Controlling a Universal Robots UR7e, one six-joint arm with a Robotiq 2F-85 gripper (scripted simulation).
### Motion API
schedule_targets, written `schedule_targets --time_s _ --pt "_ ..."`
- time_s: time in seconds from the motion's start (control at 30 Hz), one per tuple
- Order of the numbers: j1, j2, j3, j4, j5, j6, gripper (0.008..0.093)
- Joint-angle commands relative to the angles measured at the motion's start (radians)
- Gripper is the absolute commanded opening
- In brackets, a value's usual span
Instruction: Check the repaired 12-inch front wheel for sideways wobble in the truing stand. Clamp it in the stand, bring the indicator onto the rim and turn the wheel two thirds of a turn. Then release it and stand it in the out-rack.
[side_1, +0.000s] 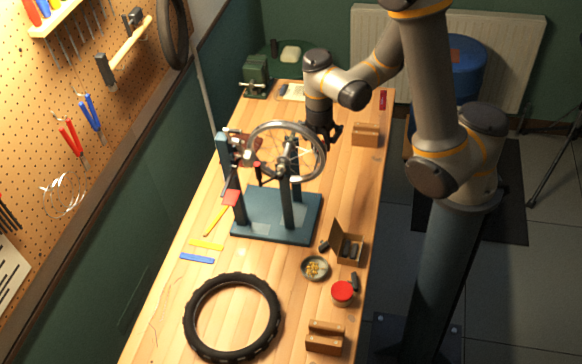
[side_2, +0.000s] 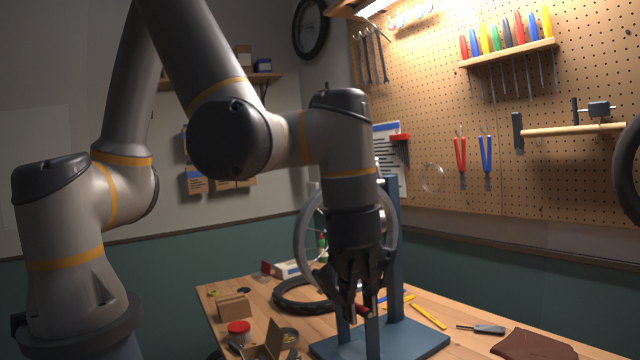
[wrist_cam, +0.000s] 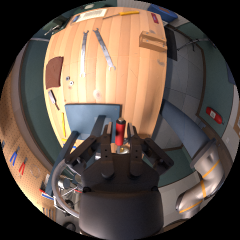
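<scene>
In the middle of the bench the small spoked wheel (side_1: 286, 156) sits upright in the blue truing stand (side_1: 276, 207). A red-handled clamp lever (wrist_cam: 120, 132) sticks out from the stand's near upright. My gripper (wrist_cam: 119, 130) hangs over the stand's right side with the lever between its fingers. The gripper is open and holds nothing. In the second side camera the gripper (side_2: 356, 306) sits low in front of the wheel's rim (side_2: 345, 235). The indicator arm on the stand's left post (side_1: 226, 155) is partly hidden by the wheel.
Behind the stand lie two spanners (wrist_cam: 96, 51), a brown rag (wrist_cam: 53, 71) and a wooden rack block (side_1: 365, 134). A loose black tyre (side_1: 232, 316) lies at the bench's near end, beside a second wooden rack (side_1: 325, 337), a red-capped jar (side_1: 342, 292) and an open box (side_1: 345, 245).
</scene>
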Motion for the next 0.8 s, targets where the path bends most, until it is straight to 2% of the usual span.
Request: schedule_targets --time_s 0.0,0.47,0.77 --pt "0.0 -0.001 0.0 0.0 0.0 0.0 0.0375" --pt "0.0 -0.005 -0.001 0.005 0.0 0.0 0.038" --pt "0.0 -0.064 -0.011 0.072 0.0 0.0 0.038"
